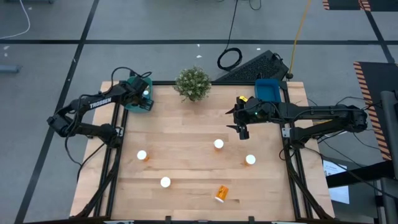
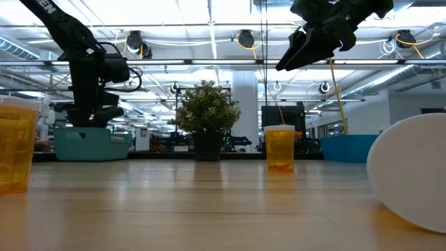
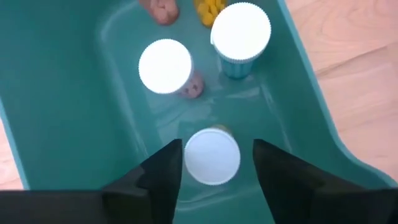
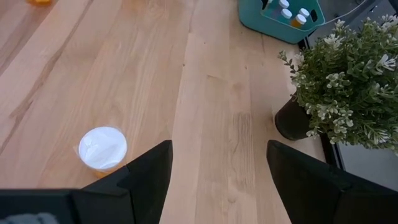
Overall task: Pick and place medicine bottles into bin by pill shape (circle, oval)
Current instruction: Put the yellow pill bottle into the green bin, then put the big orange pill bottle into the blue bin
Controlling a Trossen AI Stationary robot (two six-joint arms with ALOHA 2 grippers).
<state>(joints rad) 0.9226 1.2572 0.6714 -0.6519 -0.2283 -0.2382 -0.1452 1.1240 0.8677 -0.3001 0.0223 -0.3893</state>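
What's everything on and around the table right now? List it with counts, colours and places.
Medicine bottles on table: five, white caps, orange bodies; four upright mid-table, one lying on its side near the front edge.
Bottles in teal bin: at least four white caps visible, one pale blue body.
Teal bin: one, far-left corner.
Blue bin: one, far-right corner.
Potted plant: one, green, far edge centre.
Wedge-shaped object: one, black, floor beyond table.
Left gripper: open, over teal bin.
Right gripper: open, raised above the table's right half.

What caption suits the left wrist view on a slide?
Left pincer, open, over the teal bin, a white-capped bottle between its fingers and two more capped bottles beyond.
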